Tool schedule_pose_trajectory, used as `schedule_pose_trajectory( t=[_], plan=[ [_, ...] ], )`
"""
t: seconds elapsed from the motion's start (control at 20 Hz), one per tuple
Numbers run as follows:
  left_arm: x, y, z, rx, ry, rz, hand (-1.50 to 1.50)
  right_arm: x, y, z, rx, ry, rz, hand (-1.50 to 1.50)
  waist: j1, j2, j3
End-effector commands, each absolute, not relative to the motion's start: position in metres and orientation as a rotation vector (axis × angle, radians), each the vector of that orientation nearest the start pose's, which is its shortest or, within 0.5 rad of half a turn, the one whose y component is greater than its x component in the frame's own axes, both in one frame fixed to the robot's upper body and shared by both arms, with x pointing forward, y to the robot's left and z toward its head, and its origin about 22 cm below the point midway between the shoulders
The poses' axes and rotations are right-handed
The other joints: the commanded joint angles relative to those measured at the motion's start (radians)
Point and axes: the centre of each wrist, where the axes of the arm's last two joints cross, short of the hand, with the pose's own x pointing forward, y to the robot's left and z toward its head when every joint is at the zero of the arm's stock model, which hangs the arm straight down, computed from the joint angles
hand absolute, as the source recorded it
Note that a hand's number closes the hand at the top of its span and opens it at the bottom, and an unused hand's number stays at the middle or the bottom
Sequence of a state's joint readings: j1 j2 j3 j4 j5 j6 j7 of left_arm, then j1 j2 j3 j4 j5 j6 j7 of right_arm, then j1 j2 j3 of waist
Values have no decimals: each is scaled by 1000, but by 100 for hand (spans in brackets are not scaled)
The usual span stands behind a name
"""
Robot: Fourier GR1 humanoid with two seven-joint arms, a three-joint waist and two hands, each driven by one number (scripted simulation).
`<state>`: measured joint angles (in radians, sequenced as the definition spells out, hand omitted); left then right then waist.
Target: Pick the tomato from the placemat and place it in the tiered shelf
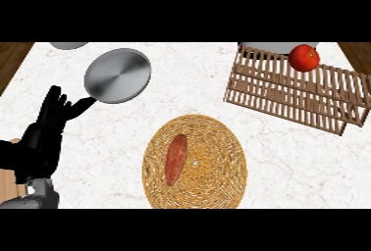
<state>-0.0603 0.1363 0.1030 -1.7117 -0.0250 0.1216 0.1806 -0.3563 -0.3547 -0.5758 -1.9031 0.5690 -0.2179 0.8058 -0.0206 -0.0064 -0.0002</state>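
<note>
Fingers of the left robot hand straight, holding nothing.

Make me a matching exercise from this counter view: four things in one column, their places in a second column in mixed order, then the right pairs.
Things:
1. tomato
2. sweet potato
3. pan
4. left hand

Places:
A. lying on the woven placemat
B. at the view's left edge, open with fingers up
C. on the upper tier of the wooden tiered shelf
D. on the marble counter, up and left of the placemat

Pairs: 1-C, 2-A, 3-D, 4-B
</note>
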Motion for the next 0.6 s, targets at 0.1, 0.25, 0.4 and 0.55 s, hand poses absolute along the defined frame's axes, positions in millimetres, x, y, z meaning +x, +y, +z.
schedule_pose_trajectory(
  t=[0.1, 0.25, 0.4, 0.55],
  plan=[
    [252, 271, 59, 270, -1606, 56, 0, 164, -384, 220, -1100, -1372, -506, -150, -2, 2, 0],
    [243, 278, 44, 266, -1597, 53, 0, 132, -397, 220, -1084, -1427, -482, -150, -2, 1, 1],
    [261, 265, 79, 253, -1607, 56, 0, 117, -394, 237, -1051, -1430, -501, -150, 4, 2, 0],
    [258, 267, 52, 252, -1598, 35, 0, 109, -429, 218, -1065, -1447, -497, -150, 8, 5, 0]
  ],
)
